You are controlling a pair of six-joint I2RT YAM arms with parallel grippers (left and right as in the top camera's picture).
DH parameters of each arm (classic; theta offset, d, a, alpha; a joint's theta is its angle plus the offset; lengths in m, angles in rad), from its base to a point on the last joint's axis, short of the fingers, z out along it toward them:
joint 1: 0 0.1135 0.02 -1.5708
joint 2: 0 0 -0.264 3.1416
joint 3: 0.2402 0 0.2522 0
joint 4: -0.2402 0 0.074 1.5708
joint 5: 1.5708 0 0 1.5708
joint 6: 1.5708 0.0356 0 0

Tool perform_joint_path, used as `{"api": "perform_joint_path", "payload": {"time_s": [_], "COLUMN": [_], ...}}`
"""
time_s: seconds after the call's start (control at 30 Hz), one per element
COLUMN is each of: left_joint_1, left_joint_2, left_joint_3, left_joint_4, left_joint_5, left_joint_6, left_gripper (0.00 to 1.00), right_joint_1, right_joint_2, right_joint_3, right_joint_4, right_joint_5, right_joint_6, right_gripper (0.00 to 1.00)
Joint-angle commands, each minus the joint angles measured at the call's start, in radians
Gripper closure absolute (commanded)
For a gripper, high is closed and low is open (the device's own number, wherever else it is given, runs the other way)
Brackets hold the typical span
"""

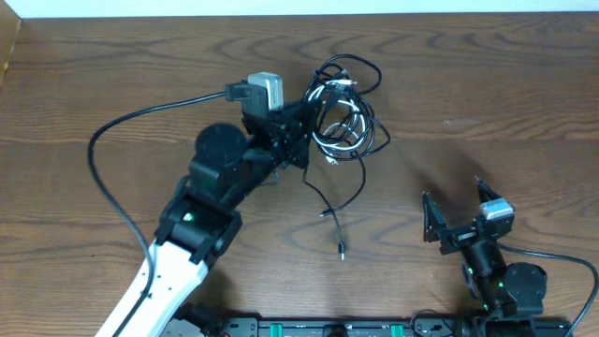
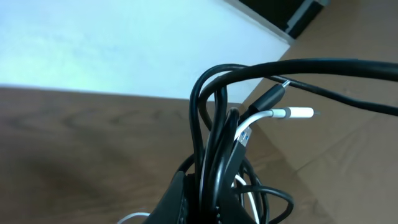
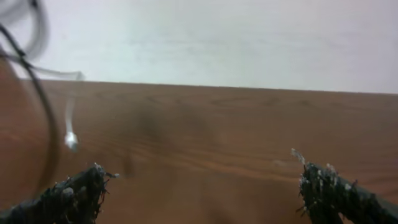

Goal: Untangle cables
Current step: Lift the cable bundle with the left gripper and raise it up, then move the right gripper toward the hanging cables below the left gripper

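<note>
Cables clamped in left tool; right tool splayed, well apart.

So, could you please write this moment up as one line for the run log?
left fingers: shut on cables | right fingers: open, empty, away from cables | cables: tangled

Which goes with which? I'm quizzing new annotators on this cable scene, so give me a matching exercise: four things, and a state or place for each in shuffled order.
Things:
1. right gripper
2. loose black plug
3. left gripper
4. white connector

States or places:
A. shut on the cables
B. dangling in the air, nearer the robot than the tangled cables
C. open, holding nothing
D. sticking out sideways from the gripped cables

Pairs: 1-C, 2-B, 3-A, 4-D
</note>
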Motion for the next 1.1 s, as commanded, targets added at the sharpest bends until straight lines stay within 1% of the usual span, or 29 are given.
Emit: {"api": "perform_joint_path", "payload": {"time_s": [0.0,0.03,0.07,0.13,0.27,0.33,0.4,0.47,0.53,0.57,0.6,0.67,0.73,0.77,0.8,0.87,0.93,0.97,1.07], "left_joint_1": [-0.001,-0.001,-0.001,-0.001,-0.001,0.001,0.008,0.018,0.023,0.025,0.026,0.027,0.033,0.034,0.034,0.034,0.034,0.034,0.034], "left_joint_2": [0.06,0.071,0.089,0.1,0.095,0.084,0.07,0.054,0.043,0.038,0.035,0.035,0.035,0.035,0.035,0.034,0.034,0.034,0.035], "left_joint_3": [0.019,0.019,0.019,0.019,0.019,0.019,0.019,0.019,0.019,0.019,0.019,0.019,0.019,0.019,0.019,0.019,0.019,0.019,0.019], "left_joint_4": [0.019,0.019,0.019,0.019,0.019,0.019,0.019,0.018,0.009,0.0,-0.005,-0.004,-0.014,-0.027,-0.052,-0.087,-0.113,-0.128,-0.18], "left_joint_5": [-0.013,-0.024,-0.049,-0.078,-0.148,-0.159,-0.169,-0.169,-0.169,-0.169,-0.169,-0.172,-0.172,-0.172,-0.171,-0.163,-0.14,-0.125,-0.118], "left_joint_6": [-0.195,-0.23,-0.3,-0.387,-0.553,-0.608,-0.686,-0.809,-0.916,-0.967,-0.997,-1.02,-1.054,-1.085,-1.139,-1.206,-1.261,-1.278,-1.283], "left_gripper": [0.93,0.92,0.93,0.93,0.93,0.93,0.93,0.93,0.92,0.93,0.93,0.93,0.93,0.93,0.93,0.93,0.93,0.93,0.93], "right_joint_1": [0.004,0.004,0.004,0.004,0.004,0.004,0.004,0.004,0.004,0.004,0.004,0.004,0.004,0.004,0.004,0.005,0.006,0.012,0.043], "right_joint_2": [0.045,0.066,0.102,0.171,0.307,0.388,0.439,0.475,0.494,0.508,0.514,0.532,0.568,0.582,0.606,0.646,0.695,0.722,0.789], "right_joint_3": [0.139,0.171,0.22,0.299,0.424,0.48,0.499,0.499,0.499,0.499,0.499,0.499,0.499,0.499,0.499,0.497,0.497,0.497,0.497], "right_joint_4": [-0.063,-0.091,-0.133,-0.196,-0.257,-0.237,-0.179,-0.139,-0.098,-0.042,-0.01,0.081,0.215,0.24,0.245,0.223,0.177,0.145,0.106], "right_joint_5": [-0.042,-0.042,-0.043,-0.077,-0.146,-0.237,-0.349,-0.518,-0.605,-0.63,-0.628,-0.618,-0.558,-0.523,-0.474,-0.452,-0.463,-0.468,-0.465], "right_joint_6": [0.058,0.058,0.058,0.059,0.058,0.058,0.059,0.117,0.161,0.182,0.21,0.328,0.526,0.609,0.724,0.844,0.909,0.917,0.919], "right_gripper": [0.01,0.01,0.01,0.01,0.01,0.01,0.01,0.01,0.01,0.01,0.01,0.01,0.01,0.01,0.01,0.01,0.04,0.04,0.06]}}
